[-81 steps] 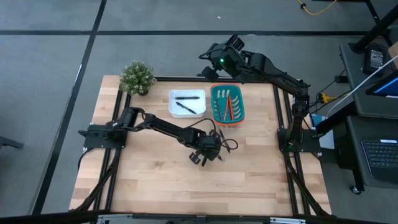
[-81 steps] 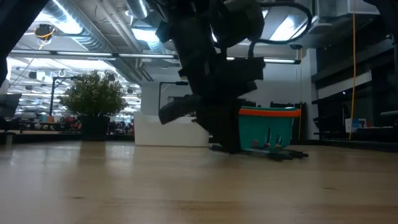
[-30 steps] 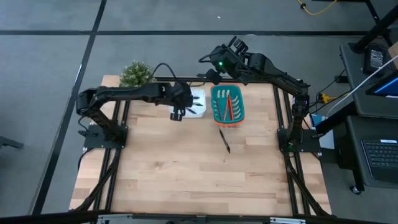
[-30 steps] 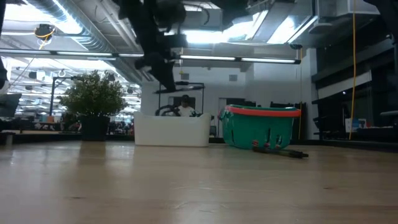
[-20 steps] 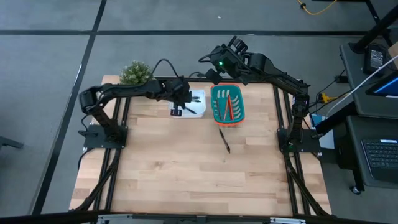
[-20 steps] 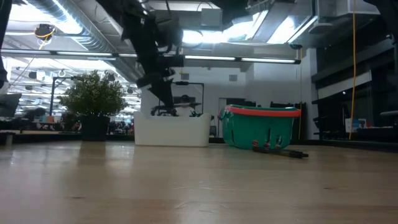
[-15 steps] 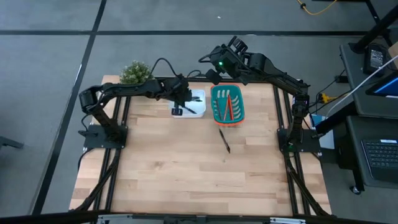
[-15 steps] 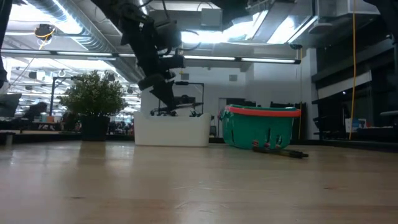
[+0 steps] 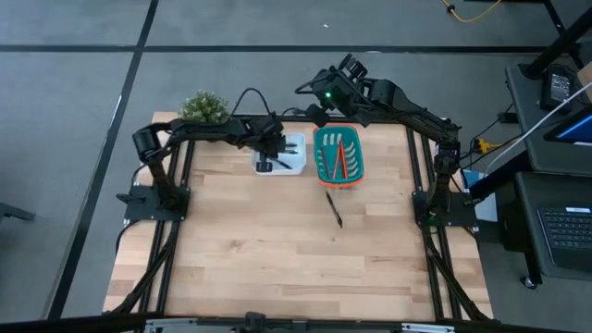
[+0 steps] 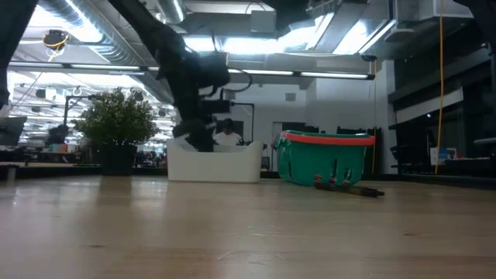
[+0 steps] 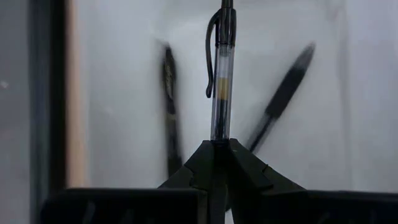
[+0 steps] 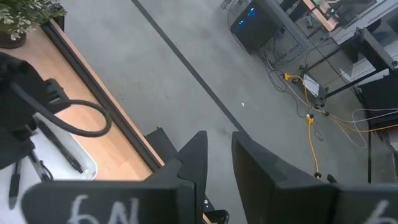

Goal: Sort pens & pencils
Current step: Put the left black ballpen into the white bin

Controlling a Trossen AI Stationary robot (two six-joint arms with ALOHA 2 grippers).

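My left gripper [image 9: 267, 159] hangs over the white tray [image 9: 294, 154], shut on a clear-barrelled pen [image 11: 221, 74] with a black clip. In the low view my left gripper [image 10: 198, 141] dips to the white tray's rim [image 10: 215, 164]. Two dark pens [image 11: 169, 106] [image 11: 283, 93] lie flat on the tray floor. Another dark pen [image 9: 333, 208] lies on the table near the teal basket [image 9: 338, 155], where red and orange pencils [image 9: 339, 157] lie. My right gripper [image 12: 219, 155] waits open, raised beyond the table's far edge. My left gripper pinches one end of the pen's clear barrel [image 11: 217, 132] between its two fingertips. The pen sticks out in line with the fingers, clip end away from them, slanting down over the tray. Its far end runs out of the picture.
A potted plant [image 9: 203, 111] stands at the far left corner. The teal basket [image 10: 325, 159] sits right beside the tray. The near half of the wooden table [image 9: 277, 259] is bare wood.
My left gripper has come across to the white tray, carrying the pen, and has kept shut on it. The pens in the tray, the pen on the table and the basket have stayed put.
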